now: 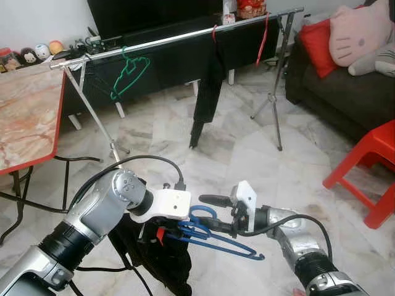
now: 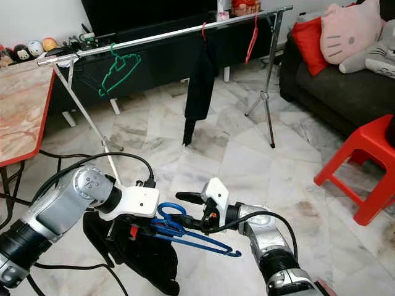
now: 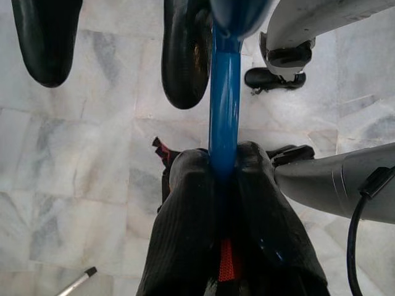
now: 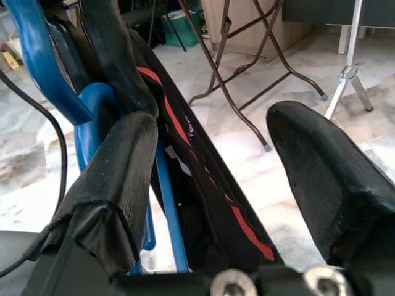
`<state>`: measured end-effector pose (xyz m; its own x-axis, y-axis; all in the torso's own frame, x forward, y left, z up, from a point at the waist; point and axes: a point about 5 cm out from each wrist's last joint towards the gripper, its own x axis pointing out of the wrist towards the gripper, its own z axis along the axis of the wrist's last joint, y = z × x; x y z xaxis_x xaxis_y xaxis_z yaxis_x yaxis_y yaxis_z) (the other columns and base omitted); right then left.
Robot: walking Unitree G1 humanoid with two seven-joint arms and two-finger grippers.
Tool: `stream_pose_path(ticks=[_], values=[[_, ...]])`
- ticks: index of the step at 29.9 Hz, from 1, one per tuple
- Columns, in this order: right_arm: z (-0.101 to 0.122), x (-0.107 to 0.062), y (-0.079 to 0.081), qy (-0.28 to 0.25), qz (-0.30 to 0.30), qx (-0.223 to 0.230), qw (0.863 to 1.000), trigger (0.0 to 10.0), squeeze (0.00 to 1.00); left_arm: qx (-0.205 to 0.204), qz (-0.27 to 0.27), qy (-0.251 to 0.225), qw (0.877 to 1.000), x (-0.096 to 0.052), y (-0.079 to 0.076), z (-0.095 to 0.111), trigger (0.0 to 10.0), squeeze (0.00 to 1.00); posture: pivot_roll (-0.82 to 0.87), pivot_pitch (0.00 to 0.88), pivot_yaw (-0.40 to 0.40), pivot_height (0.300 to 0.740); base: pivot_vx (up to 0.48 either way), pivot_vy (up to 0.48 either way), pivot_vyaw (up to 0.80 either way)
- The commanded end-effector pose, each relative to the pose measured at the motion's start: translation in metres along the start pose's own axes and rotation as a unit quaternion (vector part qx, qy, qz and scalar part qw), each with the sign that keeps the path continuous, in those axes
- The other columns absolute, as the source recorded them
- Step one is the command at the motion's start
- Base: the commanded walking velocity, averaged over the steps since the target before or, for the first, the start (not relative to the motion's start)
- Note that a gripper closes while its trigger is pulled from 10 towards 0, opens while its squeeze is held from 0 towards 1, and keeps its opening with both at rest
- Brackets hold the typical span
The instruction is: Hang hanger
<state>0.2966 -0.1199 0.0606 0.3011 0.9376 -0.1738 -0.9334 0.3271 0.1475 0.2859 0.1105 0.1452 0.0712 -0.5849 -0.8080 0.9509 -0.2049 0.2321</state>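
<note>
Glossy blue plastic hanger (image 1: 213,233); polished marble floor (image 1: 247,160).

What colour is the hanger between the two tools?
Blue. The hanger shows best in the left eye view, with a black garment hanging from it.

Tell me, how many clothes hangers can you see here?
4: a green hanger empty on the rail, a red one carrying a dark garment, another red hanger farther along, and the blue hanger between the robot's fingers.
</note>
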Motion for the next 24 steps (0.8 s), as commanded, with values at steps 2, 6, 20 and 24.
stream_pose_path(ticks=[2,6,20,24], values=[[0.005,0.002,0.001,-0.015,0.006,-0.002,1.0,10.0,0.0,-0.002,0.017,0.009,1.0,-0.01,0.005,-0.004,10.0,0.0,-0.07,0.0,0.11,0.74,0.0,0.0,0.0],[-0.001,-0.017,-0.015,0.027,-0.089,-0.031,0.995,10.0,0.0,-0.004,0.018,0.012,1.0,-0.01,0.006,-0.006,10.0,0.0,-0.08,0.0,0.113,0.74,0.0,0.0,0.0],[0.006,-0.033,-0.013,-0.033,-0.069,0.015,0.997,10.0,0.0,-0.007,0.021,0.023,0.999,-0.011,0.006,-0.012,10.0,0.0,-0.09,0.0,0.115,0.74,0.0,0.0,0.0],[0.002,-0.032,-0.005,-0.007,-0.009,0.022,1.0,10.0,0.0,-0.006,0.022,0.024,0.999,-0.012,0.007,-0.013,10.0,0.0,-0.09,0.0,0.116,0.74,0.0,0.0,0.0]])
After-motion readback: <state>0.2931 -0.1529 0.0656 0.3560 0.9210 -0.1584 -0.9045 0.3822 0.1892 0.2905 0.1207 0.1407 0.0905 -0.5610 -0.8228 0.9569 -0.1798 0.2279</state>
